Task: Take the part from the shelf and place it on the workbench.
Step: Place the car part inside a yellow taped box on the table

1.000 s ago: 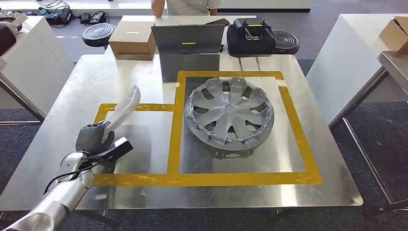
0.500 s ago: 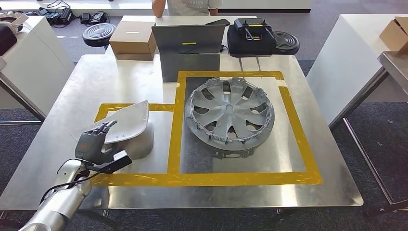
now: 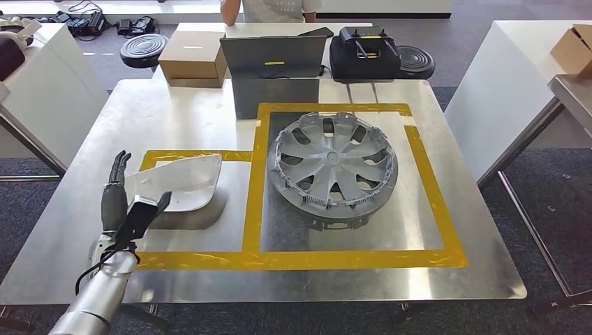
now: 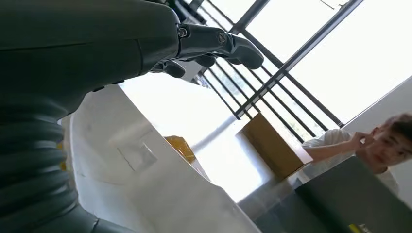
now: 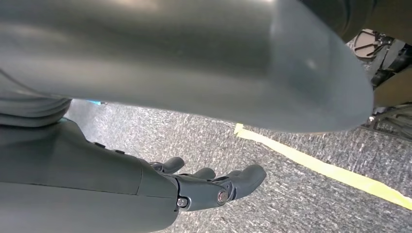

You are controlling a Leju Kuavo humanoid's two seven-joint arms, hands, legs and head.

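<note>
Fingers (image 3: 117, 167) of left hand (image 3: 115, 199) straight and apart, holding nothing; part (image 3: 183, 183) flat on workbench (image 3: 335, 269) just beside it, inside small yellow-tape box. Right hand (image 5: 214, 187) loosely spread, holding nothing, above carpet. No readable writing.

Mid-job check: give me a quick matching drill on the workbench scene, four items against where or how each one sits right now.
Items:
1. white part
2. hubcap
3. cardboard box
4. left hand

Places or states:
A. inside the large yellow tape square
B. on the far table, left of the laptop
C. open, fingers straight, beside the part
D. lying in the small yellow tape box on the workbench

Pairs: 1-D, 2-A, 3-B, 4-C
</note>
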